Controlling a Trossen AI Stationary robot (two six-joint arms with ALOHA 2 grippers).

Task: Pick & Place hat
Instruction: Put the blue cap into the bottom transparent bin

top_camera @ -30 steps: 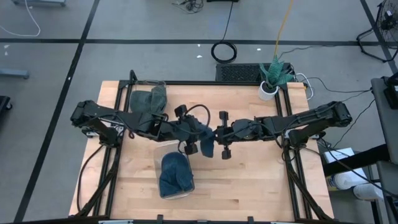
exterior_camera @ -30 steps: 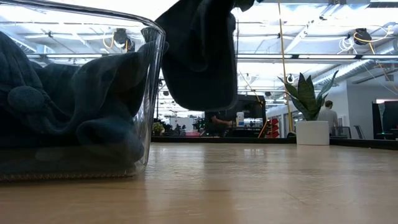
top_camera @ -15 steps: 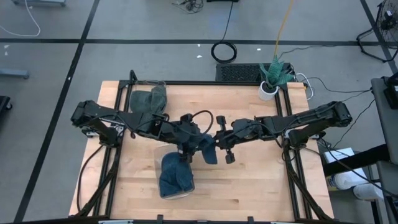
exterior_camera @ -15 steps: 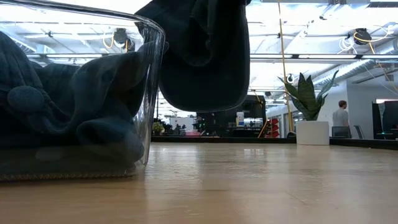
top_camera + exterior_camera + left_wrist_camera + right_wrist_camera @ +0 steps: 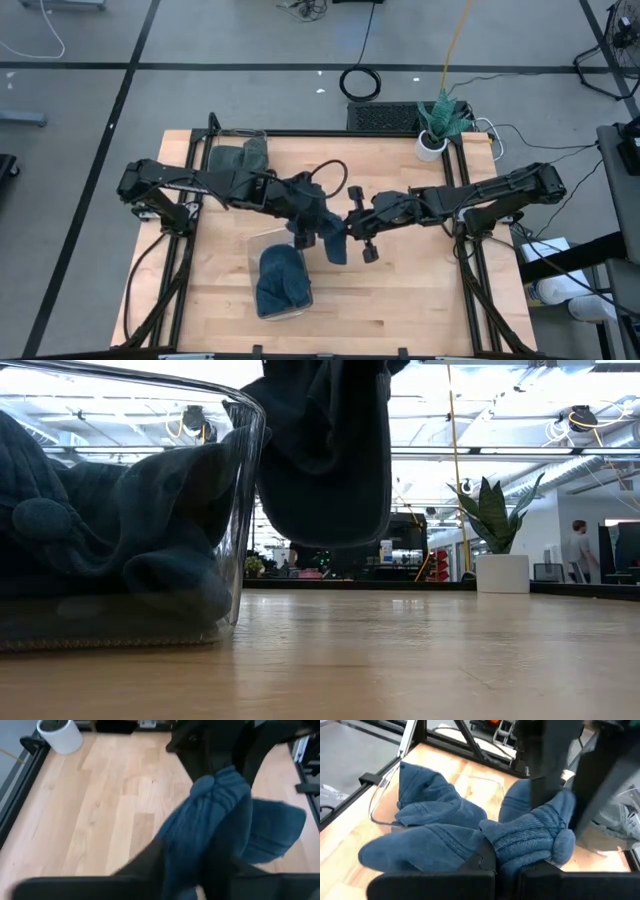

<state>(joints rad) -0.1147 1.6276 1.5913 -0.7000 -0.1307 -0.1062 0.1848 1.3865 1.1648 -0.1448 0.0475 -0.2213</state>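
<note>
Mid-surface, above the wooden surface (image 5: 400, 290): dark blue hat (image 5: 333, 238) hanging in the air, clear of the wood, gripped from both sides. Left gripper (image 5: 308, 226) at the hat's 10 o'clock edge, fingers partly drawn together with blue knit bunched between them, as seen in the left wrist view on the hat (image 5: 220, 815). Right gripper (image 5: 350, 226) at the hat's 2 o'clock edge, fingers fully closed and pinching the ribbed fabric (image 5: 530, 840). In the low view, hat (image 5: 325, 455) drooping as a rounded pouch, bottom well above the wood, just beside the clear container (image 5: 235, 510).

At 7 to 8 o'clock from the held hat: clear container (image 5: 300, 300) with another blue hat (image 5: 279, 280) inside. At 11 o'clock, near the back edge: a second clear container (image 5: 215, 140) holding grey-blue hats (image 5: 238, 158). At 2 o'clock, at the far corner: potted plant (image 5: 437, 122) in a white pot.
</note>
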